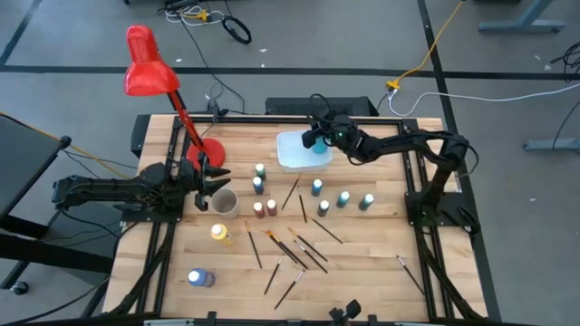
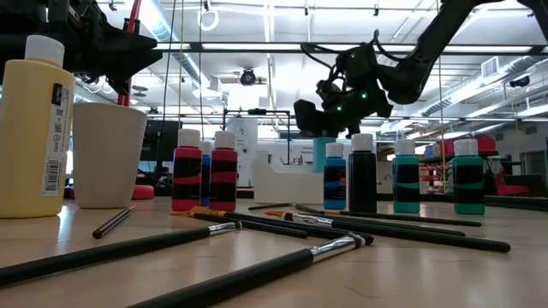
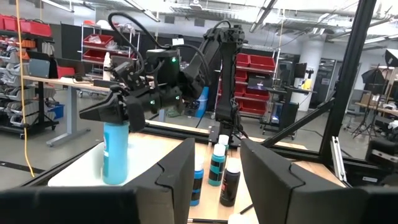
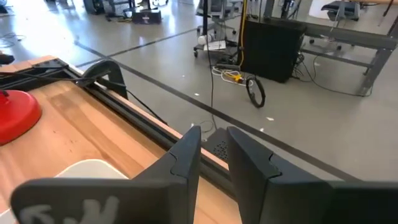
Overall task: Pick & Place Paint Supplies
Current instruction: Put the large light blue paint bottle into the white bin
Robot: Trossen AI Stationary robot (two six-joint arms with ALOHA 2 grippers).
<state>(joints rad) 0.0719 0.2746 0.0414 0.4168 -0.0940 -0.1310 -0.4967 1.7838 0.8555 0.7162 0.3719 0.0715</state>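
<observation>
Right gripper: fingers closed on the cap end of a teal bottle, seen best in the left wrist view. The bottle hangs upright with its base at or just above the floor of the white tray; I cannot tell whether it touches. Gripping from the top keeps the bottle vertical, so it can stand on its own once let go. In the high view the right gripper sits over the tray's far right part, the arm reaching in from the right side of the table.

Judgement: placing step, bottle about to be set in the tray. The tray holds nothing else that I can see, so the task looks early.

Left gripper: fingers parted, holding nothing. It waits at the table's left, just beside the beige cup and near the red lamp base, clear of the right arm's path.

Remaining supplies, all on the table:
- bottles standing in a loose band mid-table: a dark pair, a red pair, teal ones toward the right
- yellow bottle near the cup; blue bottle standing near the front left
- brushes scattered flat across the front half, one apart at the right.

The cup likely serves the brushes, the tray the bottles.
</observation>
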